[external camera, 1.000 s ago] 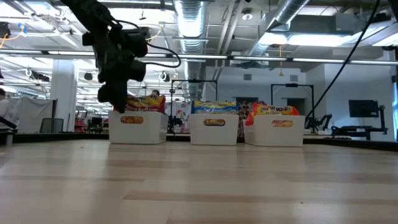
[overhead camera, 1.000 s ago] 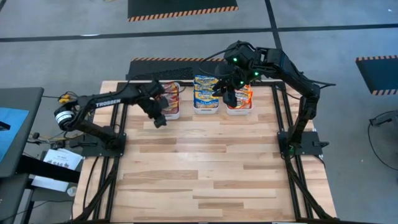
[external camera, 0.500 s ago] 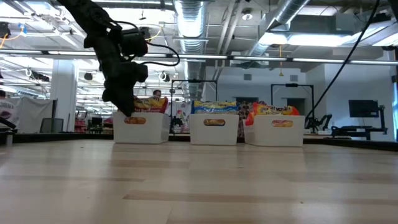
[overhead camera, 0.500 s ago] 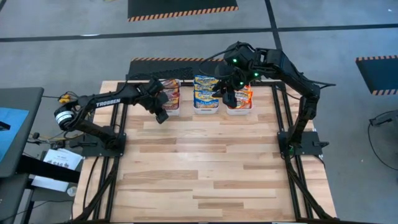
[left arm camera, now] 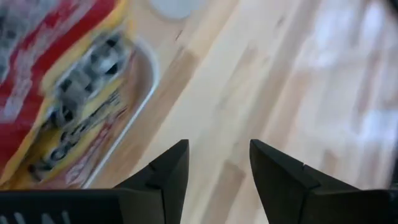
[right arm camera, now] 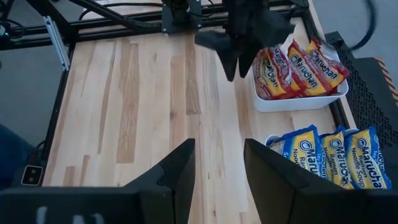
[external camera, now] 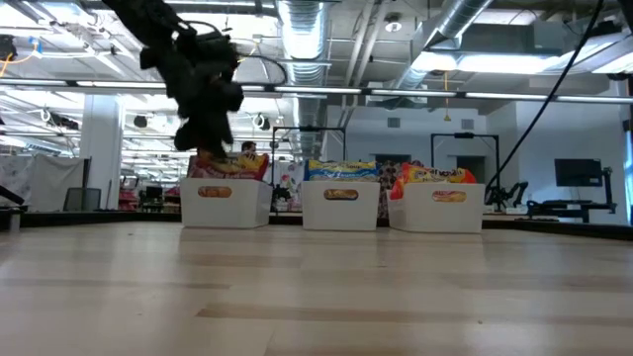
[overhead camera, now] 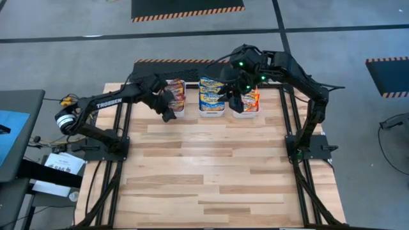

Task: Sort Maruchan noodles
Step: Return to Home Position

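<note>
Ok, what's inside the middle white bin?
Blue Maruchan noodle packets sit packed side by side in the middle white bin, filling it past the rim. The bin's floor, and anything beneath the packets, is covered.

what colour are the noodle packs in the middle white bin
The packs are blue with yellow print, clearest in the right wrist view.
</note>
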